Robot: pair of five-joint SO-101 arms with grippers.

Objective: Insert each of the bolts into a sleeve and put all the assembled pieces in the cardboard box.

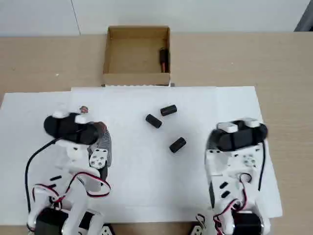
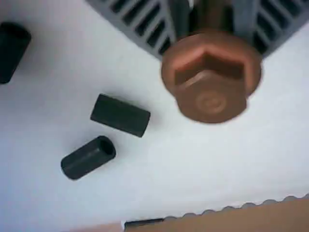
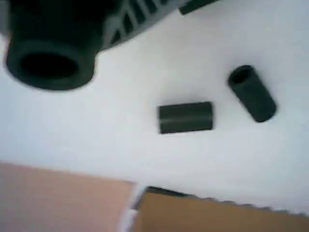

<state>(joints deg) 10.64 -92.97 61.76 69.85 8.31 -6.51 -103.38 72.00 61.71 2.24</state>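
Observation:
My left gripper point(image 2: 208, 14) is shut on a copper bolt point(image 2: 211, 77), whose hex head faces the wrist camera between the grey ribbed fingers point(image 2: 135, 24). My right gripper point(image 3: 63, 19) is shut on a black sleeve point(image 3: 48, 55), open end towards the camera. Three more black sleeves lie on the white paper point(image 1: 146, 171) between the arms: one point(image 1: 168, 110) nearest the box, one point(image 1: 153, 121) beside it, one point(image 1: 177, 145) closer to the right arm. The cardboard box point(image 1: 137, 77) stands at the back with an assembled piece point(image 1: 163, 58) against its right wall.
A small reddish piece point(image 1: 83, 109) lies on the paper just behind the left arm point(image 1: 73, 129). The right arm point(image 1: 239, 134) stands at the paper's right side. Bare wooden table point(image 1: 274, 63) surrounds the paper. The box wall point(image 3: 217, 215) shows beyond the loose sleeves.

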